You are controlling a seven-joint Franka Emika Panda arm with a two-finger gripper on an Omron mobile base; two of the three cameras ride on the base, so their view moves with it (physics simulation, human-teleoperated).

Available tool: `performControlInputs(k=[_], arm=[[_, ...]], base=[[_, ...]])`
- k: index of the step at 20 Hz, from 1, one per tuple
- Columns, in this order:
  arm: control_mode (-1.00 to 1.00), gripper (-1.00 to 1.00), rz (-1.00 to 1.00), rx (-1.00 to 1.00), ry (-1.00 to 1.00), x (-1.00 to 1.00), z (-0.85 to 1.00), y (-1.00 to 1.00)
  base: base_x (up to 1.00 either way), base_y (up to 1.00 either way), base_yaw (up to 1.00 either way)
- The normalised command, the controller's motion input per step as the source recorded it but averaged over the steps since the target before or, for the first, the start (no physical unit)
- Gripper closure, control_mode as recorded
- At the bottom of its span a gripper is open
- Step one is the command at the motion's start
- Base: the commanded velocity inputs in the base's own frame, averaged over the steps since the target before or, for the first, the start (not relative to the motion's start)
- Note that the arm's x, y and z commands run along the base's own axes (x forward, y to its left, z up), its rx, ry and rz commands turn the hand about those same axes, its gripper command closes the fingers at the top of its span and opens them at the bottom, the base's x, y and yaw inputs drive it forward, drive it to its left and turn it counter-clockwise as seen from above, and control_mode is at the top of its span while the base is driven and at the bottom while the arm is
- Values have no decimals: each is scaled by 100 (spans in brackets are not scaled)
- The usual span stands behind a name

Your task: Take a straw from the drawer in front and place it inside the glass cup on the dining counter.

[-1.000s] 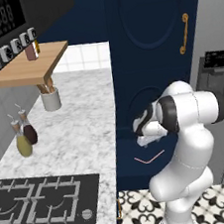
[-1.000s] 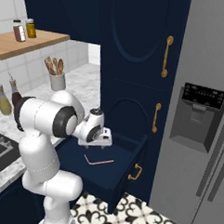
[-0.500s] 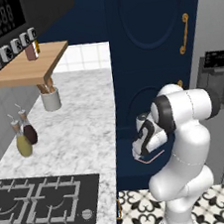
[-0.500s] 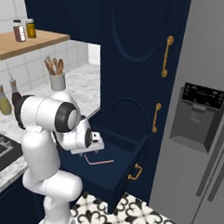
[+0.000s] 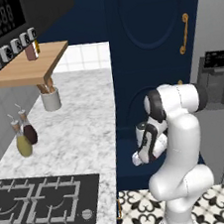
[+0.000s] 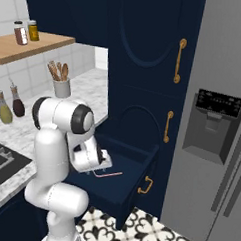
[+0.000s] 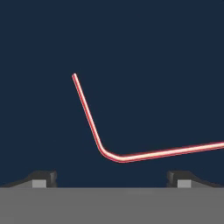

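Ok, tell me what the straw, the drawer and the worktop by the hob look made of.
The straw: likely glossy plastic, pinkish-red with a pale highlight, and bent rather than straight. The drawer: matte dark navy, probably painted wood, with a brass-coloured handle. The worktop: white-grey veined, looks like polished marble.

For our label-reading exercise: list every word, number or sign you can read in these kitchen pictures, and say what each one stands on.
"8888", roughly: pale segmented digits on the black wall oven panel; blurred, so the exact figures are uncertain.
Black dispenser panel on the grey fridge: a row of tiny pale marks, too small to read.
Small spice jars on the wooden shelf: no readable labels.
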Motion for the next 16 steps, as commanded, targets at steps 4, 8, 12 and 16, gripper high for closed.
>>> performControlInputs(k=[4,8,12,16], arm=[[-100,-100,1,0,1,48,-15,0],[-100,-100,2,0,6,35,-23,0],[-100,-100,2,0,9,0,-23,0],[-100,-100,4,0,7,18,-25,0]], base=[[0,0,0],[0,0,0],[0,0,0],[0,0,0]])
